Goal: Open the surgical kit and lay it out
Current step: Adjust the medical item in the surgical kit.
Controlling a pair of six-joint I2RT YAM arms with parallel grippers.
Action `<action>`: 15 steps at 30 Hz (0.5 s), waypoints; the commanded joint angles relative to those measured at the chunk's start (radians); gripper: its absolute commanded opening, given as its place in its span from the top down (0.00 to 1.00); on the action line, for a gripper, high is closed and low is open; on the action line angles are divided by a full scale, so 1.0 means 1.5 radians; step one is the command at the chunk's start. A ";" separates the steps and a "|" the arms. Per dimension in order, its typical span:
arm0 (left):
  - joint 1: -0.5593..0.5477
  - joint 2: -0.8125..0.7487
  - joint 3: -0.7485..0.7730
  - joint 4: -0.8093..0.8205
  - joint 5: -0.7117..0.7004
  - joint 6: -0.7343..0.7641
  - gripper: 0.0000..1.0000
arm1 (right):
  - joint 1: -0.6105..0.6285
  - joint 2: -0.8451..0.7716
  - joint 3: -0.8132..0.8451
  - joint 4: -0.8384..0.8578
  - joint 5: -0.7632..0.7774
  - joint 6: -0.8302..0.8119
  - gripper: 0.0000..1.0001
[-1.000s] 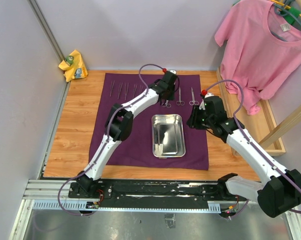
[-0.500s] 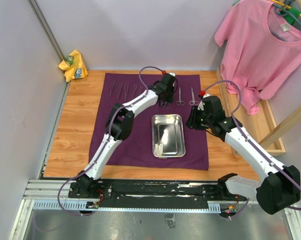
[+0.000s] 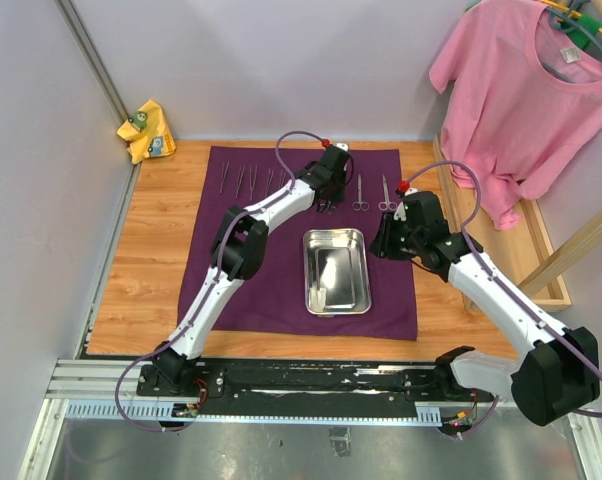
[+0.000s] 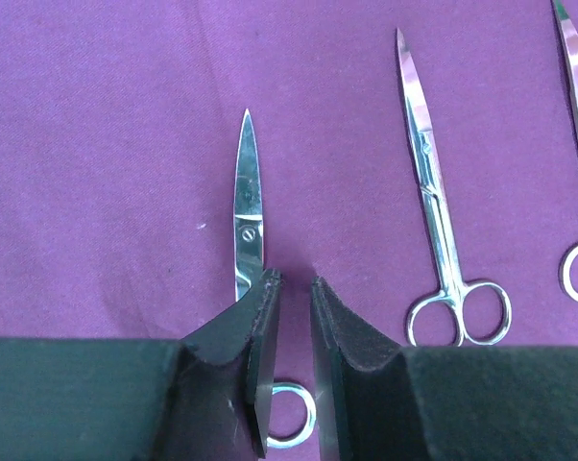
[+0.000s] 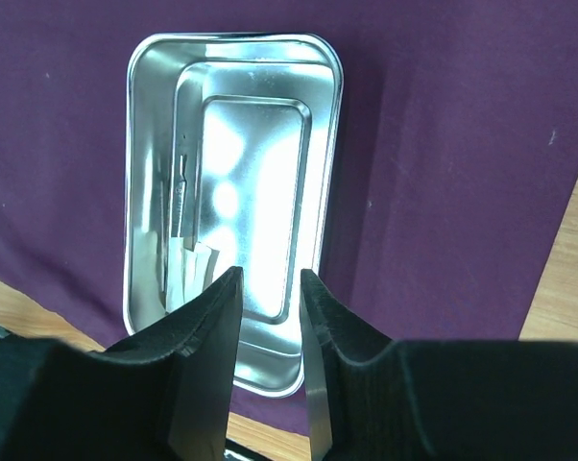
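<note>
Left gripper [image 4: 294, 293] slightly farther left over scissors [image 4: 249, 206], tips toward far edge.

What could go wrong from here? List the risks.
1. The left gripper sits low over one pair of scissors; pulling away could drag it askew toward the neighbouring scissors.
2. White pieces lie against the steel tray wall; the right gripper reaching there might shove the tray.
</note>
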 commanded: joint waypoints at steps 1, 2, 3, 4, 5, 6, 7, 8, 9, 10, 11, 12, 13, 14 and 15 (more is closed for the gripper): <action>0.011 0.022 0.002 0.020 0.000 0.011 0.75 | -0.015 0.008 0.008 0.005 -0.009 0.001 0.69; 0.011 0.016 -0.001 0.026 0.006 0.012 0.75 | -0.015 0.009 0.008 0.003 -0.010 -0.002 0.68; 0.011 0.007 -0.012 0.037 0.017 0.011 0.75 | -0.015 0.009 0.009 0.003 -0.014 -0.006 0.68; 0.011 -0.010 -0.028 0.053 0.034 0.010 0.75 | -0.015 0.009 0.009 0.003 -0.017 -0.012 0.67; 0.010 -0.039 -0.051 0.073 0.050 0.008 0.74 | -0.015 0.007 0.008 0.003 -0.019 -0.016 0.66; 0.008 -0.065 -0.078 0.096 0.063 0.006 0.72 | -0.015 0.005 0.006 0.002 -0.024 -0.021 0.65; 0.005 -0.095 -0.105 0.122 0.076 0.007 0.69 | -0.014 0.003 0.003 0.003 -0.030 -0.026 0.65; 0.002 -0.120 -0.128 0.145 0.089 0.007 0.66 | -0.012 0.001 -0.001 0.003 -0.036 -0.031 0.64; -0.002 -0.145 -0.142 0.159 0.098 0.009 0.64 | -0.009 -0.001 -0.005 0.002 -0.040 -0.036 0.63; -0.005 -0.166 -0.150 0.165 0.102 0.011 0.61 | -0.004 -0.004 -0.010 0.003 -0.043 -0.040 0.63; -0.009 -0.188 -0.157 0.167 0.101 0.012 0.59 | 0.005 -0.006 -0.014 0.002 -0.046 -0.042 0.63; -0.009 -0.213 -0.167 0.167 0.100 0.009 0.57 | 0.015 -0.008 -0.018 0.002 -0.046 -0.045 0.63; -0.009 -0.238 -0.183 0.169 0.096 0.005 0.54 | 0.029 -0.009 -0.021 -0.001 -0.043 -0.047 0.63; -0.009 -0.268 -0.204 0.170 0.088 0.001 0.52 | 0.042 -0.008 -0.024 -0.004 -0.040 -0.046 0.63; -0.009 -0.301 -0.230 0.170 0.077 -0.002 0.47 | 0.057 -0.004 -0.025 -0.008 -0.039 -0.044 0.63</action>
